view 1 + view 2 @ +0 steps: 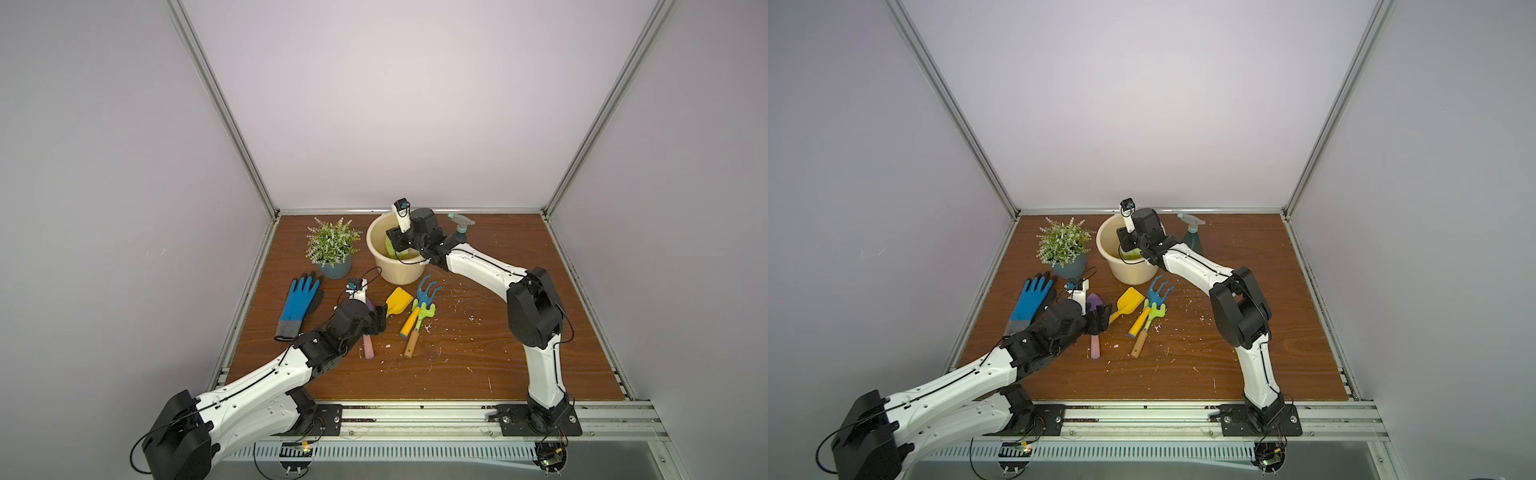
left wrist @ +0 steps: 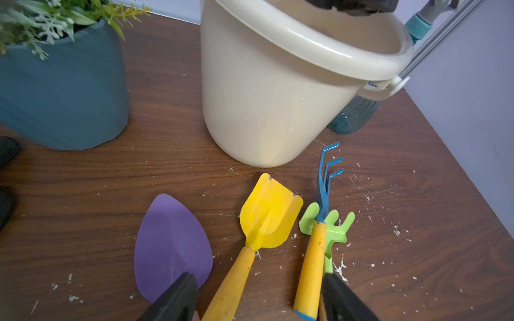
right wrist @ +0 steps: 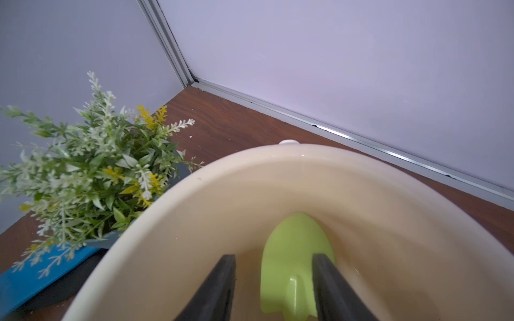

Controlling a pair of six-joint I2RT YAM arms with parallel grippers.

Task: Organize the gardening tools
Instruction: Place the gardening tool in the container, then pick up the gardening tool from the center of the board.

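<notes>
We judge one item of six put away: the lime trowel lies in the bucket, our right tool open astride it, gripping nothing. On the worktop wait the purple trowel, yellow trowel, blue rake and green rake. Our left tool, open and empty, hovers above the worktop. The spray bottle stands right of the bucket.

No legible text or labels.
</notes>
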